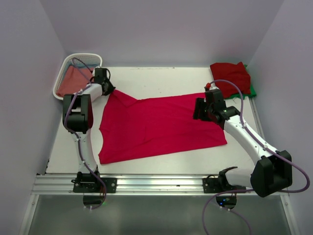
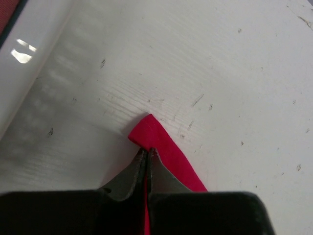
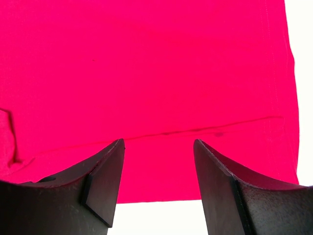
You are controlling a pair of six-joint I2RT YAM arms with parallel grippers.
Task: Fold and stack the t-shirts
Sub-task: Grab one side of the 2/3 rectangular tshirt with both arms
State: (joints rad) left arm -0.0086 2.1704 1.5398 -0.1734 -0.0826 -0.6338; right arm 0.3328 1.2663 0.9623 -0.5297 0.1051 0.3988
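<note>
A bright crimson t-shirt [image 1: 156, 125] lies spread flat across the middle of the table. My left gripper [image 1: 108, 89] is shut on its far left corner, a narrow strip of crimson cloth [image 2: 161, 142] that pokes out past the fingertips. My right gripper [image 1: 199, 109] is open and empty, low over the shirt's right end; the wrist view shows crimson cloth [image 3: 146, 73] and its hem between the spread fingers. A folded darker red t-shirt [image 1: 231, 77] lies on a green one [image 1: 253, 89] at the back right corner. A dusty-red tee [image 1: 73, 81] lies in the basket.
A white slatted plastic basket [image 1: 82, 59] stands at the back left corner, just behind my left gripper. Walls close in the table on the left, back and right. A metal rail [image 1: 156, 183] runs along the near edge.
</note>
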